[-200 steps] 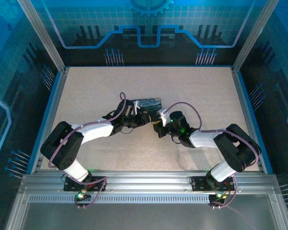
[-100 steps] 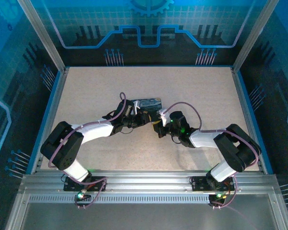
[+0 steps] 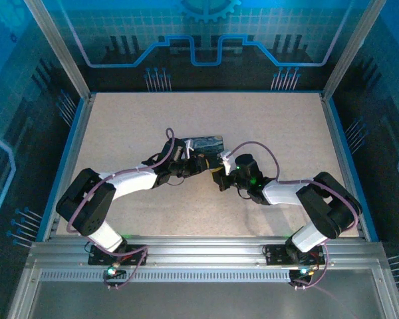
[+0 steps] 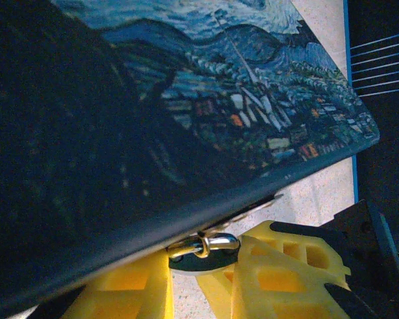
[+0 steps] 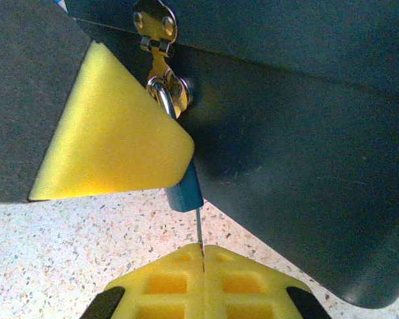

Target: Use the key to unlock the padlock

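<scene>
Speckled beige table (image 3: 272, 119), blue tin (image 3: 205, 142)

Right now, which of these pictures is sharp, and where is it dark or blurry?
Top view: even light on the table, blue glow on the walls. Left wrist: the tin is sharp at right, lost in shadow at left. Right wrist: bright; the big yellow finger is soft.

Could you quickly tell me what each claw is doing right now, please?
Left claw: closed on the padlock.
Right claw: closed on the key.
</scene>
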### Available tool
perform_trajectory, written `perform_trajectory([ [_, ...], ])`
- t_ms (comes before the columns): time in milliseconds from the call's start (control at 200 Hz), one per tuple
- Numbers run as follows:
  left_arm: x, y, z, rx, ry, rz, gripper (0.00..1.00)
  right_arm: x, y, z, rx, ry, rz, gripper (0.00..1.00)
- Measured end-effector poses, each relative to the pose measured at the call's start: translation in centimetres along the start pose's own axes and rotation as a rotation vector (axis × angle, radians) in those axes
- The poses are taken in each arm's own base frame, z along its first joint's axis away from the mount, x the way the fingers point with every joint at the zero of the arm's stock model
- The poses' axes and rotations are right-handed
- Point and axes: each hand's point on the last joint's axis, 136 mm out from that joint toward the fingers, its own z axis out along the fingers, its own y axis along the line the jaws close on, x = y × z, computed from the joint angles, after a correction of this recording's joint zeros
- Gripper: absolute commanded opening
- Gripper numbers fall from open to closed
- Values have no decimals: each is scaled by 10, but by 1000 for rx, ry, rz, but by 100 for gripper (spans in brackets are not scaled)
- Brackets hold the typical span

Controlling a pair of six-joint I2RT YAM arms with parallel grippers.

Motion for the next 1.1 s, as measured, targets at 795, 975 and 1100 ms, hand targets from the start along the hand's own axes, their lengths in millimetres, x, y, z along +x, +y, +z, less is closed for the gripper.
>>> perform_trajectory([
  [795,0,0,0,-1,0,0,24,1,3,0,-20,4,0,0],
  [975,0,0,0,-1,0,0,24,0,3,0,-17,3,0,0],
  [1100,0,0,0,-1,0,0,24,0,3,0,-18,2,0,0],
])
